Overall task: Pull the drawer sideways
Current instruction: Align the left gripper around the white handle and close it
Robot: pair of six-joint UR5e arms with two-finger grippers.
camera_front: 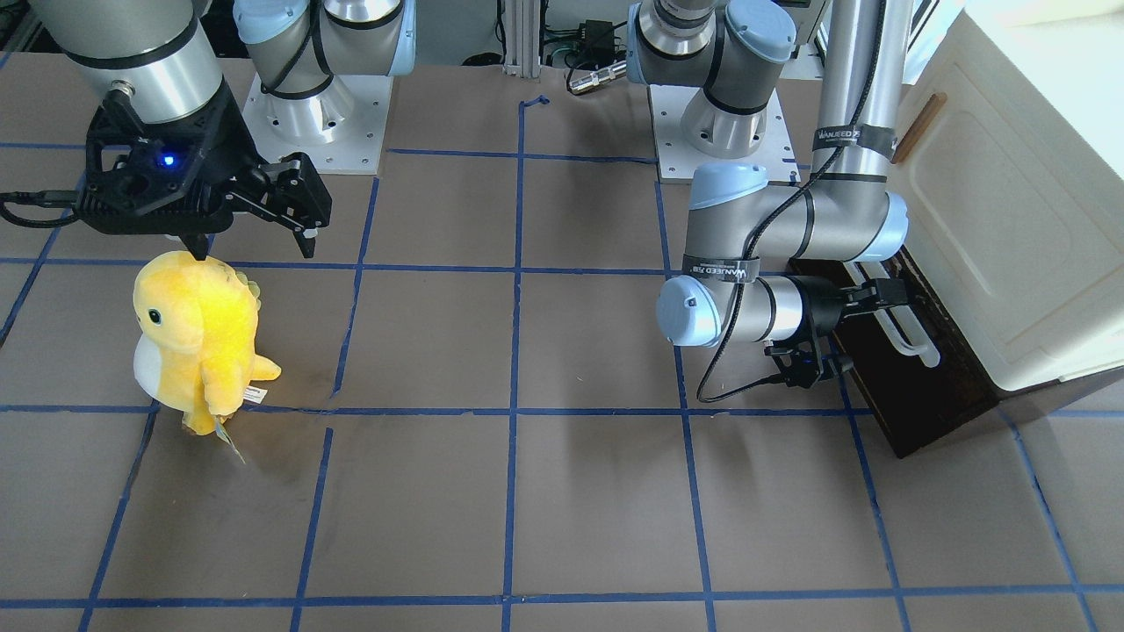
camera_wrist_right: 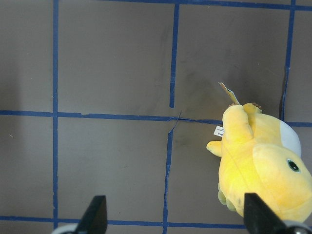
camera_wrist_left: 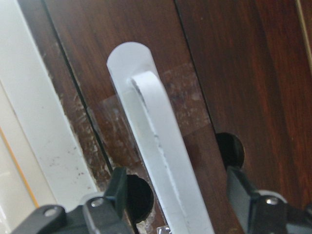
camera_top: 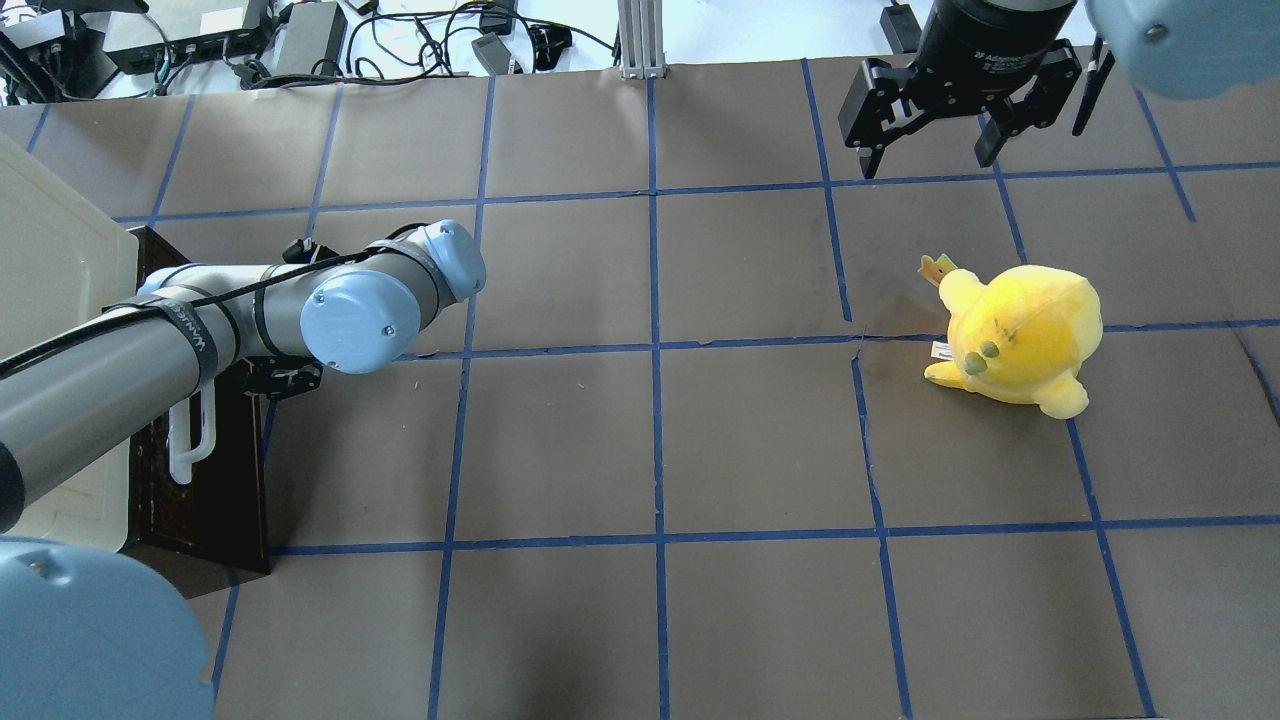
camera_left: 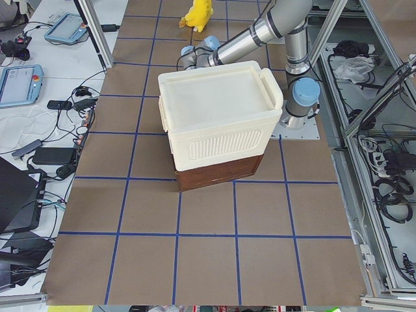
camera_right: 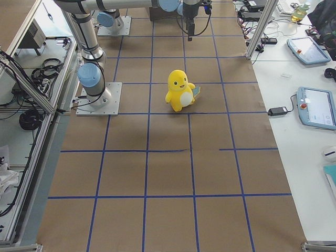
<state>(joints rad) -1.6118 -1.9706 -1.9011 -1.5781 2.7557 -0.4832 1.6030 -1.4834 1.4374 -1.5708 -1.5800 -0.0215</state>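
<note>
The dark brown drawer (camera_front: 922,395) sits at the base of the cream cabinet (camera_front: 1010,219); only its front shows, with the long white bar handle (camera_front: 904,338). In the left wrist view the handle (camera_wrist_left: 161,156) runs between my left gripper's (camera_wrist_left: 178,209) two fingers, which stand apart on either side of it, open. The left gripper (camera_front: 887,294) is at the upper end of the handle. In the overhead view the drawer (camera_top: 210,480) and handle (camera_top: 190,440) lie under my left arm. My right gripper (camera_front: 255,246) is open and empty above the table, far from the drawer.
A yellow plush toy (camera_front: 198,338) stands just below my right gripper; it also shows in the right wrist view (camera_wrist_right: 263,165). The cabinet door has a small brown wooden handle (camera_front: 919,127). The table is brown paper with blue tape lines.
</note>
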